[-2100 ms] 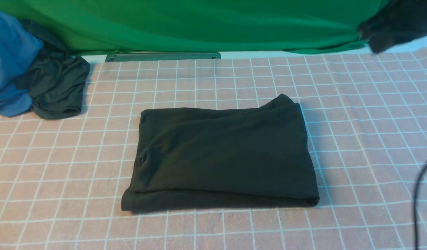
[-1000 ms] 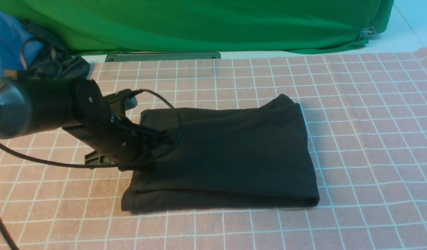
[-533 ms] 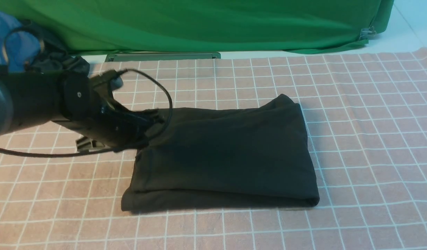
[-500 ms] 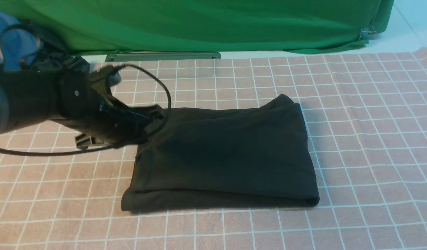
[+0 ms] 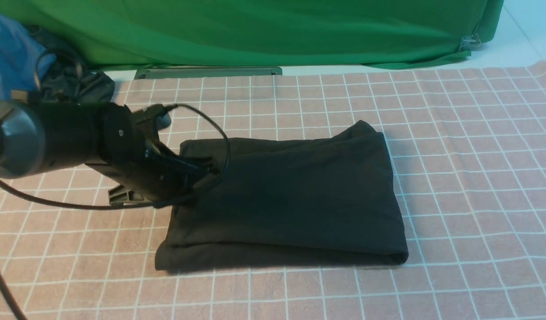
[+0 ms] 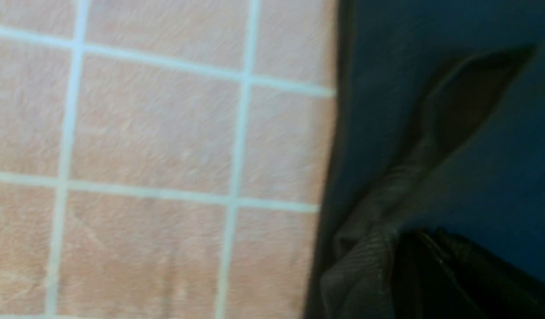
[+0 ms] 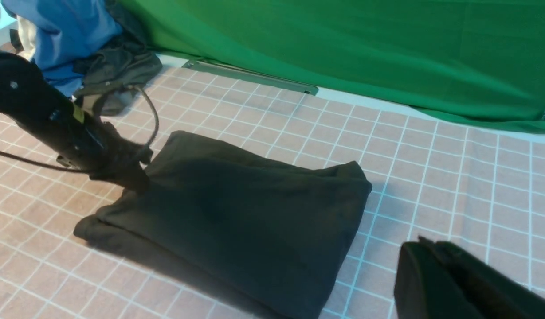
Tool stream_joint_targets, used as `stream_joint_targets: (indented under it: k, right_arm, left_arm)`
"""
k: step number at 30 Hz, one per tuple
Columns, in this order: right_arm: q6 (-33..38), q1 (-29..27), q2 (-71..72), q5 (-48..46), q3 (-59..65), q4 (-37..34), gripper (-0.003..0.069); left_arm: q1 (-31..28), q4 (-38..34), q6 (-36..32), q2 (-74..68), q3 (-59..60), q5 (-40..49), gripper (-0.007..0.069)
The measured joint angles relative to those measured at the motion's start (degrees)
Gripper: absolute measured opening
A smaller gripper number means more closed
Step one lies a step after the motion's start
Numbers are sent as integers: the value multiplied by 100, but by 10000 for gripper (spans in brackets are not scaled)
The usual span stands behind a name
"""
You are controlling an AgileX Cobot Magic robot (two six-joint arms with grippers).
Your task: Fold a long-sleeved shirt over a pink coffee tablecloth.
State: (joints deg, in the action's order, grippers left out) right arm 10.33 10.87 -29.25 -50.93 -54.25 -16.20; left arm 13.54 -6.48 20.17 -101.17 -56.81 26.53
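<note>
One arm shows in the front view: the left arm (image 5: 68,138) reaches in low from the left, its wrist angled down toward the left edge of the long-sleeved shirt (image 5: 295,200). The left gripper (image 5: 197,171) sits at that edge with its jaws closed together; the wrist view shows a ridge of dark fabric beside its tip, but whether it pinches it I cannot tell. The shirt lies folded into a rectangle at the middle of the pink coffee tablecloth (image 5: 468,146). The right gripper (image 7: 445,274) hovers clenched and empty, well apart from the shirt.
</note>
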Motion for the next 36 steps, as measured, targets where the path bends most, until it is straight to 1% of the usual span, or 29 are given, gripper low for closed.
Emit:
stream_joint_targets:
  k: [5, 9, 12, 14, 16, 18, 19, 21, 22, 23, 24, 26, 29, 32, 36]
  right_arm:
    - [-6, 0, 0, 0, 0, -5, 38]
    - [23, 0, 29, -50, 0, 69, 38]
    - [23, 0, 117, -50, 0, 185, 38]
    - [-7, 0, 263, -33, 18, 422, 38]
    - [-129, 0, 462, -22, 37, 801, 38]
    - [-268, 0, 771, 23, 80, 1280, 36]
    - [-279, 0, 806, 32, 80, 1320, 36]
    - [-475, 0, 1352, 310, 253, 1743, 36]
    - [-489, 0, 1400, 350, 290, 1768, 36]
    - [-589, 0, 1867, 797, 480, 1913, 36]
    - [-596, 0, 2029, 979, 567, 1939, 36]
    - [-614, 0, 2592, 1705, 982, 1979, 36]
    - [-735, -11, 2960, 2527, 1476, 2000, 36]
    - [-923, -11, 2876, 2812, 1756, 2000, 36]
    - [-1033, -11, 2749, 3013, 1887, 2000, 43]
  left_arm:
    - [-46, 454, 604, -35, -38, -1, 13]
    - [-65, 570, 675, 343, -28, 171, 13]
    - [-58, 461, 550, 908, -28, 293, 13]
    - [-58, 118, 279, 1590, -28, 456, 13]
    - [-58, -169, 15, 2232, -13, 609, 13]
    - [-58, -532, -225, 3173, 129, 716, 13]
    - [-53, -532, -246, 3173, 146, 723, 13]
    - [-52, -867, -404, 4369, 523, 777, 13]
    - [-52, -886, -404, 4457, 522, 778, 13]
    - [-52, -979, -435, 5181, 815, 803, 13]
    - [-52, -1010, -442, 5543, 951, 808, 13]
    - [-52, -1053, -448, 6547, 1297, 848, 13]
    - [-52, -1063, -375, 7826, 1770, 880, 13]
    - [-52, -1064, -257, 8774, 2169, 916, 13]
    - [-52, -1064, -245, 9505, 2535, 932, 13]
